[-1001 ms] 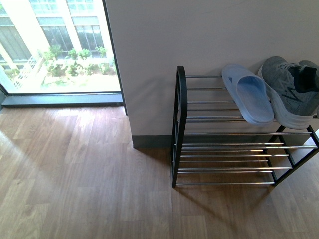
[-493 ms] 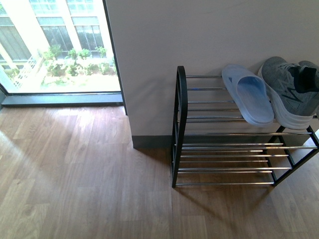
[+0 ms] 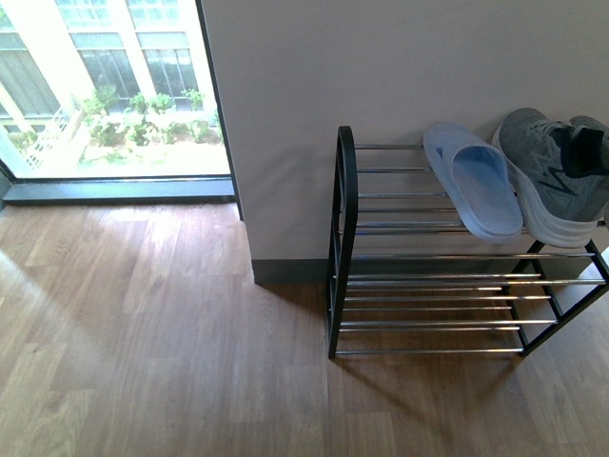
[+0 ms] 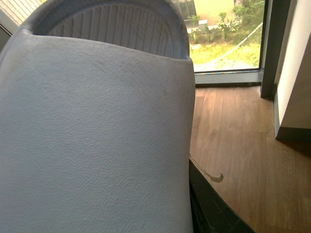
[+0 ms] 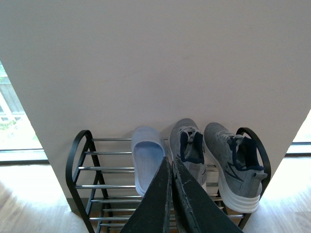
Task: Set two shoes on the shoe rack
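Closest to you, the left wrist camera is almost filled by a pale blue slide (image 4: 92, 136), its pebbled strap across the lens and its ribbed footbed beyond; it sits right at the left gripper, but the fingers themselves are hidden, so you cannot tell from these pictures whether the jaws, which are shut, are clamped on it. Past that slide you see warm brown plank floor (image 4: 233, 145), a grey skirting board at the foot of a wall, and a full-height window with greenery outside. In the right wrist view, the right gripper (image 5: 171, 167) has its two dark fingers pressed together with only a hairline gap and nothing between them. In the front view the wood floor (image 3: 162, 333) runs from the near edge to a tall window (image 3: 114, 86) at the far left and to a plain pale wall (image 3: 400, 67) with a dark skirting. Against that wall stands the shoe rack (image 3: 342, 238), black end frames with silver bars. On its top tier another pale blue slide (image 3: 473, 179) lies, angled, with a grey sneaker (image 3: 552, 176) just beside it on the right, touching or nearly so. The right wrist view shows a second grey sneaker (image 5: 235, 165) further along the same tier, near the far end frame.
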